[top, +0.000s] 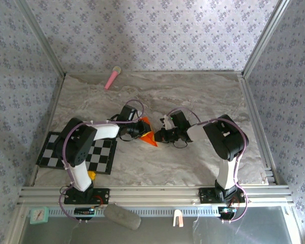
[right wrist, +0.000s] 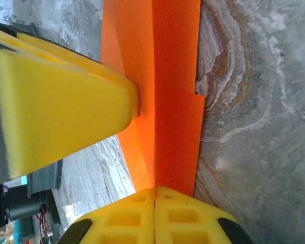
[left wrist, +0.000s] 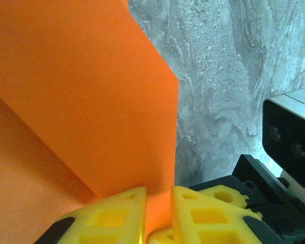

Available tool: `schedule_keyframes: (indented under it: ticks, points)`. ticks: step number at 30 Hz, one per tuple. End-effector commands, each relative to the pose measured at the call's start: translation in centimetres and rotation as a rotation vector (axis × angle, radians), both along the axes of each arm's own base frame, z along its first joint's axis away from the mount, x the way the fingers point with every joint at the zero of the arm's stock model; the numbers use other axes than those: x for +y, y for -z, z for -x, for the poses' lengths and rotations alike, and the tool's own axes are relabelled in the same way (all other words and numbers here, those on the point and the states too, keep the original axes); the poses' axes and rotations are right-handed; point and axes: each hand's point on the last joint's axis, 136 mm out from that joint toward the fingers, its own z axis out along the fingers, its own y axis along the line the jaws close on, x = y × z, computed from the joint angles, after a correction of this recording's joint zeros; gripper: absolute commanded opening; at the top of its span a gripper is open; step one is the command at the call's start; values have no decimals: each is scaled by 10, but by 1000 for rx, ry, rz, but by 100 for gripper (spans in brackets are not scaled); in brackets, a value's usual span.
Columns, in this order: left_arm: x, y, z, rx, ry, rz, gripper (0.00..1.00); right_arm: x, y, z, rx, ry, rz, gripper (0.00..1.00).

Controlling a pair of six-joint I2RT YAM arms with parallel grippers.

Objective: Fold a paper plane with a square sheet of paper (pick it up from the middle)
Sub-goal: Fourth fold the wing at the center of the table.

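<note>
Both arms were bent inward, wrists meeting mid-table. The paper sat between them, folded to a smaller creased shape with overlapping layers. I could not tell whether its lower edge touched the marble.

The left gripper was on the paper's left side. In the left wrist view its yellow fingers stood nearly together with a strip of orange between them, pinching the paper.

The right gripper was on the right side. In the right wrist view its fingers were pressed tight, the crease running into their seam, also pinching the paper. A left finger lay against the paper's face there.

A pink stick lay at the far edge, well apart. A checkered mat lay near left, under the left arm.
</note>
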Motion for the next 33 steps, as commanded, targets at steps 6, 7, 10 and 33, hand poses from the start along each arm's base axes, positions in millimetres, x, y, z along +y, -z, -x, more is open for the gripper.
schedule_keyframes:
  ticks: [6, 7, 10, 33]
  points:
    - [-5, -2, -5, 8, 11, 10, 20, -23, 35, 8, 115, 60, 129, 5]
    - [-6, -1, -5, 9, 13, 11, 20, -23, 35, 7, 114, 61, 130, 5]
    - [-6, 0, -4, 15, 16, 11, 20, -22, 32, 8, 114, 63, 127, 8]
    - [-5, 3, -4, 20, 17, 0, 19, -22, -30, 5, -14, 75, 111, 16]
